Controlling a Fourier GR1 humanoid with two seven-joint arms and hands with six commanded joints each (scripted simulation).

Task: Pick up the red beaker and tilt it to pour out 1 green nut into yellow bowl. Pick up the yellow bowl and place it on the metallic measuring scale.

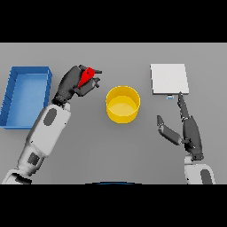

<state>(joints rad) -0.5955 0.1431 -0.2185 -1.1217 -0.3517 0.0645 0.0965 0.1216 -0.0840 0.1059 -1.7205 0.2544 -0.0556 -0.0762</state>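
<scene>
My left hand is shut on the red beaker, of which a large part shows between the fingers; it is held left of the yellow bowl. The bowl stands upright at the table's middle, and I cannot make out a green nut inside it or in the beaker. The metallic measuring scale, a pale square slab, lies at the back right. My right hand is open in front of the scale, fingers straight and pointing toward the slab's near edge, thumb spread to the left.
A blue rectangular bin lies at the left edge of the table, just beyond my left forearm. Grey tabletop spreads between the bowl and the near edge.
</scene>
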